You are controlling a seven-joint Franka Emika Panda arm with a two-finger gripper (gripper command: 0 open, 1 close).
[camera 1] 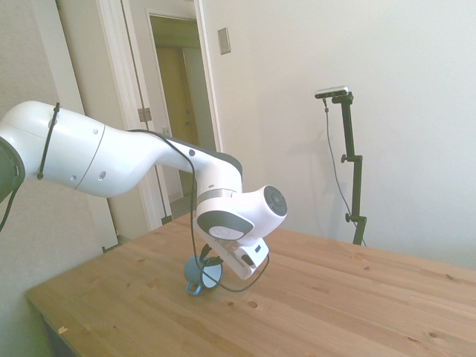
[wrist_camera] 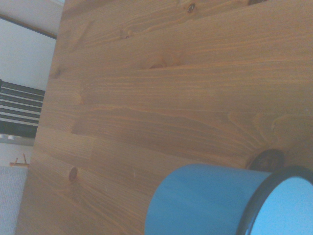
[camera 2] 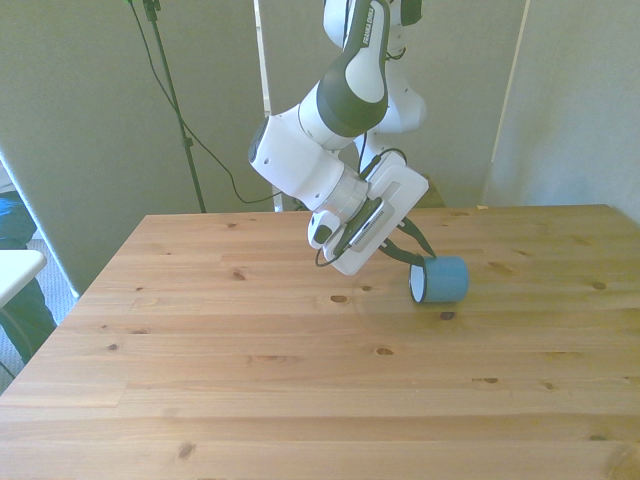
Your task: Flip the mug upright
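Your mug (camera 2: 441,281) lies on its side on the table (camera 2: 250,380), toward the front view's right. Its white opening faces the front view's left, and its handle (camera 1: 194,288) touches the wood in the side view. Your gripper (camera 2: 413,257) tilts down right at the mug's rim. You cannot tell if it grips the rim.
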